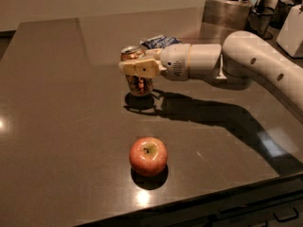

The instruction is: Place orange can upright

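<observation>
The orange can (138, 83) stands upright near the middle of the dark table (57, 126), with its silver top up. My gripper (138, 68) reaches in from the right, and its cream fingers (142, 67) are closed around the can's upper half. The can's base is just above its shadow; I cannot tell whether it touches the table. The white arm (246, 63) stretches off to the right.
A red-yellow apple (148, 156) sits nearer the front edge, below the can. A dark blue snack bag (161, 41) lies just behind the gripper. Metal containers (227, 8) and a white appliance (291, 30) stand at the back right corner.
</observation>
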### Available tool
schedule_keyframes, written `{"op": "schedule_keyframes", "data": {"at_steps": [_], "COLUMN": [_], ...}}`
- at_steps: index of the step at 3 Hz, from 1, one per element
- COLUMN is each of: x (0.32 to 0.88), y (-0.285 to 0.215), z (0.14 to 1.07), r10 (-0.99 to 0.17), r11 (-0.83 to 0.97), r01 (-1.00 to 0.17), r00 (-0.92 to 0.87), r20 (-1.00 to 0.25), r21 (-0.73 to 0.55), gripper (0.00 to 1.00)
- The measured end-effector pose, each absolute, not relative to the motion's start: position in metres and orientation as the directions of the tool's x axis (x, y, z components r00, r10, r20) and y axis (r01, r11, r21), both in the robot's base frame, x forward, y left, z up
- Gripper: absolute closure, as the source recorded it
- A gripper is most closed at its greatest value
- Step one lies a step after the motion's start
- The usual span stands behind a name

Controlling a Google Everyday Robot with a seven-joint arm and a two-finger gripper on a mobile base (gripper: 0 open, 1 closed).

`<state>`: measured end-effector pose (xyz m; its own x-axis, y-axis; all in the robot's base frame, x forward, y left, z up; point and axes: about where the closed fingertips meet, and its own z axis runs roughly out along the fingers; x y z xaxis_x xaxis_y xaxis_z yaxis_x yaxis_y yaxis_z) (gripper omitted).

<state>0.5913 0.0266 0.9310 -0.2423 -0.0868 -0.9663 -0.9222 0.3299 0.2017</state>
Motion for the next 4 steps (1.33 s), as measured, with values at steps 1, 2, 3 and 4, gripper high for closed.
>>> {"op": "schedule_keyframes", "data": {"at_steps": [1,2,3,4], "x": [0.5927,0.5930,0.5938,0.5960], "y": [0.0231,0.0214,0.0191,0.0193], "z": [0.9244,0.9196,0.9171,0.9160], "r10": [-0.038,0.000,0.050,0.069], "r11": [0.373,0.400,0.420,0.430], "r01": [-0.907,-0.896,-0.890,-0.892], "r00": [-0.228,-0.212,-0.172,-0.125], "r20": [-0.973,-0.977,-0.984,-0.990], "r21": [0.198,0.195,0.176,0.143], "gripper": [1.00,1.00,0.82,0.59]}}
